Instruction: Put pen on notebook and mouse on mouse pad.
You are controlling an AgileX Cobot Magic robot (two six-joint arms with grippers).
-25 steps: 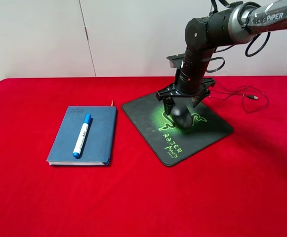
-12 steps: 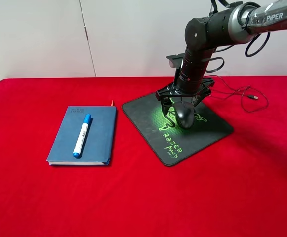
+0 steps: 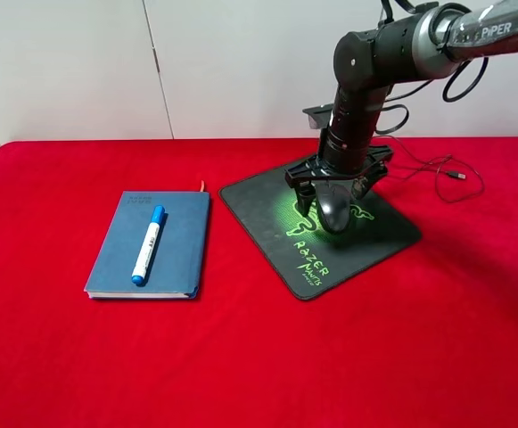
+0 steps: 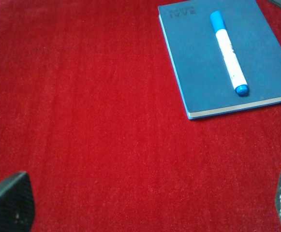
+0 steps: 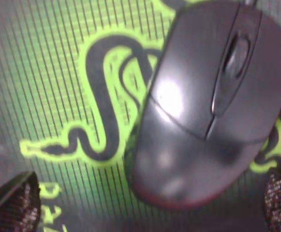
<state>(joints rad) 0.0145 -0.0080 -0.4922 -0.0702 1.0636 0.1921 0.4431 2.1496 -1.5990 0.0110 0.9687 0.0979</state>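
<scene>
Opened since 1 s ago: the right gripper [image 3: 333, 189], which was down around the black oval wired mouse [image 3: 333, 211] w/ fingers straddling it, and is now still low over it, jaws spread wide and holding nothing. In the right wrist view the mouse [image 5: 208, 101] is seen lying free on the pad's green snake logo, w/ the mesh-textured fingertips [image 5: 12, 205] set well out to either side and no contact visible. The mouse itself appears not to have shifted between frames; only the right jaws have been opened.

Going left to right in the high view: the blue hardcover rectangular notebook [image 3: 180, 239] is laid flat on the red cloth-covered table [image 3: 259, 357], w/ the short white marker-like pen w/ blue cap [image 3: 148, 243] resting lengthwise on its cover, unchanged vs the earlier frames. Same pair is seen from the left wrist cam, pen [image 4: 228, 51] on notebook [image 4: 198, 72]. The left gripper [image 4: 140, 203] is parked above bare cloth, fingers wide apart, empty.

Just beside the notebook, the black rectangular mouse pad w/ rounded corners & green lettering [image 3: 267, 218] carries the mouse near its centre; the thin black cable [image 3: 437, 174] is trailed off toward the back right of the table.

Judged from this: both placements look done, release of the mouse completed, only retreat of the right arm left
</scene>
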